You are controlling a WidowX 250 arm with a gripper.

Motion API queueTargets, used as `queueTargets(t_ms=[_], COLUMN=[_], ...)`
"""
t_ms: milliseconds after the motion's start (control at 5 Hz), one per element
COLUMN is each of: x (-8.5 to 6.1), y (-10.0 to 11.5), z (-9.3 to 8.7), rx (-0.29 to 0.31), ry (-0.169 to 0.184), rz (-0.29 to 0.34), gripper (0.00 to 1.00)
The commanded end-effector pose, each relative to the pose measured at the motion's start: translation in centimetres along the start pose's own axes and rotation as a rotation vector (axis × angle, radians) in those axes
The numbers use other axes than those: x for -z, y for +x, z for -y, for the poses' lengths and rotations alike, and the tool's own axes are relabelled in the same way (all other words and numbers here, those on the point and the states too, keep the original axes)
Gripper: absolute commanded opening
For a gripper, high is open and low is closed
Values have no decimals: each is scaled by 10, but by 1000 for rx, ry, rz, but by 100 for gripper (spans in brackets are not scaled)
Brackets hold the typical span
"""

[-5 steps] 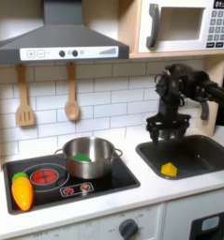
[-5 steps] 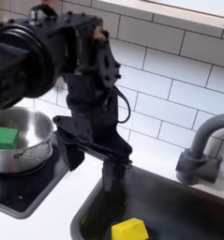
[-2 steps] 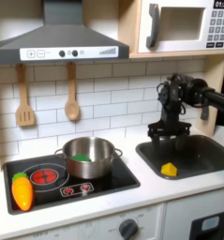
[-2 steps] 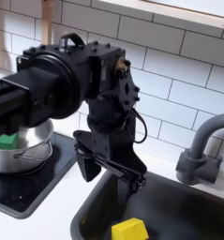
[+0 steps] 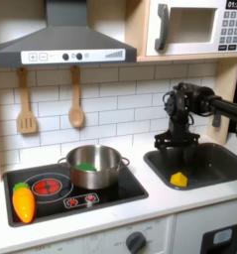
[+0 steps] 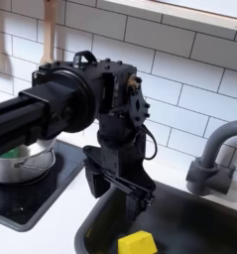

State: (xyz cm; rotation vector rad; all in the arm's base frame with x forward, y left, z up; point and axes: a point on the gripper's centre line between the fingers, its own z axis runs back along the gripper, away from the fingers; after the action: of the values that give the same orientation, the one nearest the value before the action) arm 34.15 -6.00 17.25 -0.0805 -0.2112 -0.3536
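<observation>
Claw [image 5: 176, 147] spread open above the sink, yellow block not yet gripped.

In the first exterior view the claw hangs empty over the left end of the dark sink [image 5: 221, 171]; the small yellow block [image 5: 178, 180] lies on the basin floor just beneath, apart from it, so the pick-up looks still to do. A shiny steel pot [image 5: 93, 166] holding something green stands on the black hob, a glossy orange carrot [image 5: 24, 201] beside it on the same hob. In the second exterior view the matte black claw [image 6: 118, 189] has its fingers parted above the blocky, wedge-shaped yellow block [image 6: 136, 243]; a grey curved tap [image 6: 215, 159] stands at the second exterior view's right.
</observation>
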Motion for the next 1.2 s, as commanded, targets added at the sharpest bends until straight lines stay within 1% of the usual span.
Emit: queueTargets(t_ms=[0,200,400,600,800,1000], x=[2,1,-4,6,5,5], y=[1,2,-1,0,-1,-1], z=[1,6,-5,-1,-5,-5], rx=[34,66,46,57,49,44], ry=[-33,-31,-7,-25,-20,-21], rz=[14,24,48,24,24,24], gripper=[100,100,100,100,100,100])
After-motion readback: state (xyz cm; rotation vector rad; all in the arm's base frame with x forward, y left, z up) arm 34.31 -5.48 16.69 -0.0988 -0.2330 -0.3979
